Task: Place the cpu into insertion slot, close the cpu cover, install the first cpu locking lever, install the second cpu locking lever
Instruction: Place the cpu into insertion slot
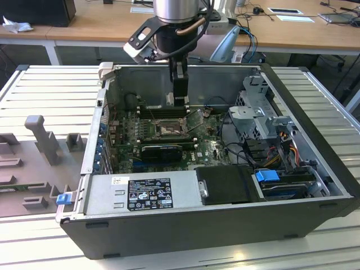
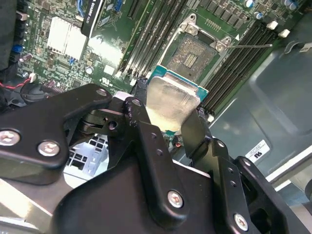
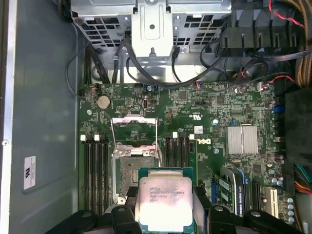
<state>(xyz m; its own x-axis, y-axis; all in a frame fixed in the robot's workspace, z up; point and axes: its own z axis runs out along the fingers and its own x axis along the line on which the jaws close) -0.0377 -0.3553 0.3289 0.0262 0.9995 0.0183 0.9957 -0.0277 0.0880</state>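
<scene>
Pale silvery square cpu (image 3: 165, 202), green-edged, pinched between black fingers (image 2: 195, 130)

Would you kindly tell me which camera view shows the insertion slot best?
The second wrist view: the insertion slot lies in full sight, its contact field uncovered. In the first wrist view the cpu hides part of it. The exterior view shows it far off, inside the computer case.

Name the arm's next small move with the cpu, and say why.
Probably shift the gripper until the cpu it grips is centred over the insertion slot. In the first wrist view the chip sits offset from the bare socket, whose cpu cover is open.
</scene>
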